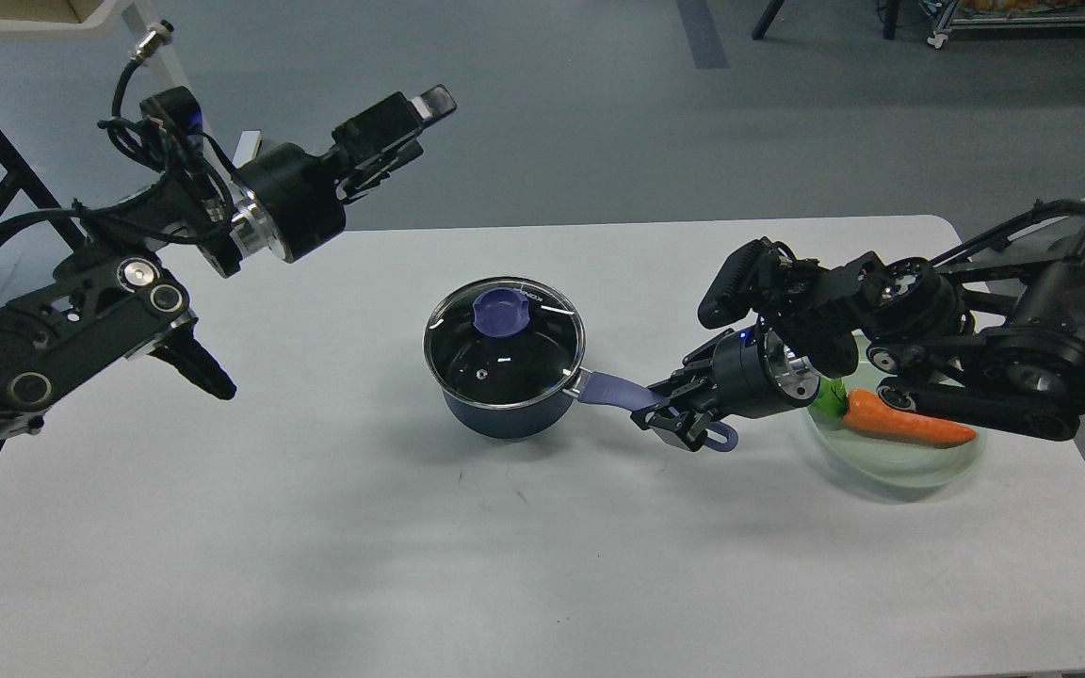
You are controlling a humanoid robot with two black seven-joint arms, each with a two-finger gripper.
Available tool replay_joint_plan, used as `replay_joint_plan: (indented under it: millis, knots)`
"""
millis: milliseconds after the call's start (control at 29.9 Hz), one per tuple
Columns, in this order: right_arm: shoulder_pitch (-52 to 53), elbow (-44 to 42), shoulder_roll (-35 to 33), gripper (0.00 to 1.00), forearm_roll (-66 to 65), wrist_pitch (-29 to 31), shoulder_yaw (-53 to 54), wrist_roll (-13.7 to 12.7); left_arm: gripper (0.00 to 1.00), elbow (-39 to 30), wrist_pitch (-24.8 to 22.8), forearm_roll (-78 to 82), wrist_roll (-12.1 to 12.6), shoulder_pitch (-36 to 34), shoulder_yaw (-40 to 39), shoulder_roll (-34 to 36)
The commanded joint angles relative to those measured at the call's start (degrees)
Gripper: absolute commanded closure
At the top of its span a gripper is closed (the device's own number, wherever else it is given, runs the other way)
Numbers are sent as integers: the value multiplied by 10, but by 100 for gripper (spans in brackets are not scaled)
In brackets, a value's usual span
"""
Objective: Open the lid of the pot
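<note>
the pot (505, 400) is sitting near the middle of the white worktop (316, 527), a little toward the far edge, with the lid (505, 344) lying flat and closed on its rim and the knob (501, 312) facing up. the handle (613, 388) is pointing toward the right edge, and the right end effector (670, 412) is clamping down on it, fingers either side, apparently to be steadying the pot so it is not sliding when the lid is pulled. the left end effector (401, 127) is hanging high above the far left corner, well apart from the knob, with its fingers looking apart, seemingly readying itself to come down on the knob. near the right edge, a pale green plate (882, 466) is carrying a carrot (900, 419), partly hidden under the right arm.
</note>
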Motion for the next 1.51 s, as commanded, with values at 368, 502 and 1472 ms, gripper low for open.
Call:
replay_joint_plan:
  millis: [368,502,1472]
  knots:
    - [2,1,4,78,1,0,4,6,1,3,108,333,-4,-52,196,-28]
    - [2,1,5,78,1,0,4,6,2,30,134,360,-1,-62,250,-34]
    - [4,-2,8,78,2,0,4,6,3,113,160,365,-1,-55,274,-69]
